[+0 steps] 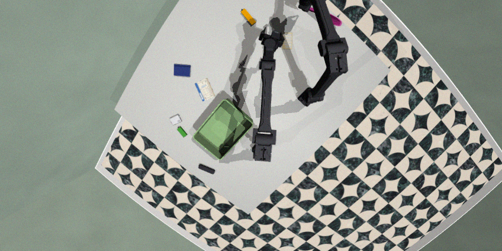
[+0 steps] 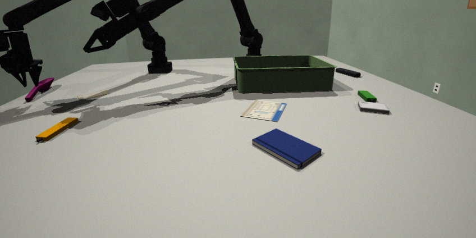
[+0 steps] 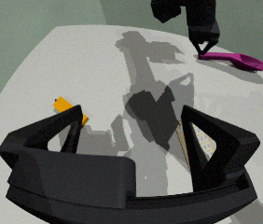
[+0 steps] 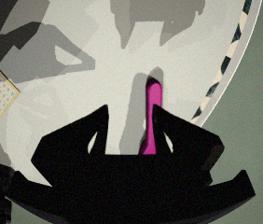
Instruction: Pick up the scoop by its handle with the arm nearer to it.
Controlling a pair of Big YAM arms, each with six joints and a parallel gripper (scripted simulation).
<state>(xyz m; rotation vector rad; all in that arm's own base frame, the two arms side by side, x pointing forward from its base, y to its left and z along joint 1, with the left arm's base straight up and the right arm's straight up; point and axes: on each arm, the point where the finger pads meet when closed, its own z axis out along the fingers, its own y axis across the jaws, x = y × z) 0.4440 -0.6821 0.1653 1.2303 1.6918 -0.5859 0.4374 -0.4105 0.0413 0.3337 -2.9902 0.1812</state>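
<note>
The magenta scoop (image 1: 336, 20) (image 2: 46, 84) (image 3: 248, 62) (image 4: 154, 93) lies on the table near its edge, with its handle end toward my right gripper. My right gripper (image 4: 130, 110) (image 2: 30, 83) (image 3: 200, 49) is partly open and points down, with its tips a little above the handle. In the right wrist view the handle shows between the fingers, close to the right-hand finger and partly behind it. Nothing is gripped. My left gripper (image 3: 131, 110) is wide open and empty, above the table beside the right arm. The right arm hides part of the scoop in the top view.
A pale card (image 1: 287, 41) (image 2: 95, 94) (image 4: 1, 93) and an orange stick-like object (image 1: 247, 16) (image 2: 57, 129) (image 3: 61, 105) lie near the arms. A green bin (image 2: 283, 80), a blue notebook (image 1: 182, 70) (image 2: 287, 145) and several small items lie farther off. The left arm's forearm is close to the right arm.
</note>
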